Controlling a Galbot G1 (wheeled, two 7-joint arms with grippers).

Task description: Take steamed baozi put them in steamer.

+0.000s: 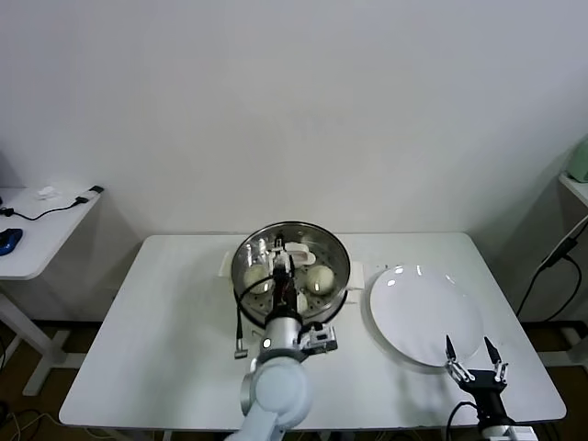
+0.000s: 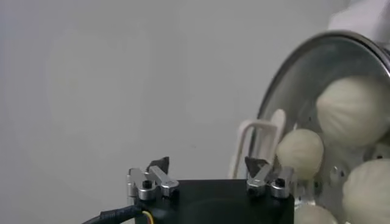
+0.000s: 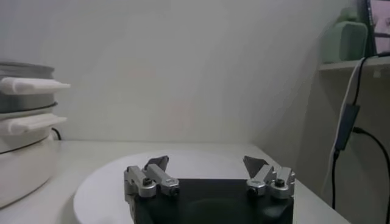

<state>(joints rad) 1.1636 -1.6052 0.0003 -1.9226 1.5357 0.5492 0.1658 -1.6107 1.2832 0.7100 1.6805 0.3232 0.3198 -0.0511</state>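
The steamer (image 1: 342, 266), a shiny steel pot on a cream base, stands mid-table. Several cream-white baozi lie inside it; three show in the head view (image 1: 256, 277) (image 1: 320, 277). In the left wrist view they show inside the steamer's rim (image 2: 286, 79), the largest baozi (image 2: 350, 109) farthest in. My left gripper (image 1: 274, 260) hangs over the pot, open and empty (image 2: 207, 164). My right gripper (image 1: 471, 354) is open and empty (image 3: 207, 163) at the near edge of the empty white plate (image 1: 425, 312).
The plate (image 3: 109, 179) lies right of the steamer (image 3: 21, 122). A side table (image 1: 37, 220) with a blue mouse (image 1: 7, 241) stands at far left. A shelf with a green object (image 3: 344, 39) and hanging cables (image 1: 551, 266) is at far right.
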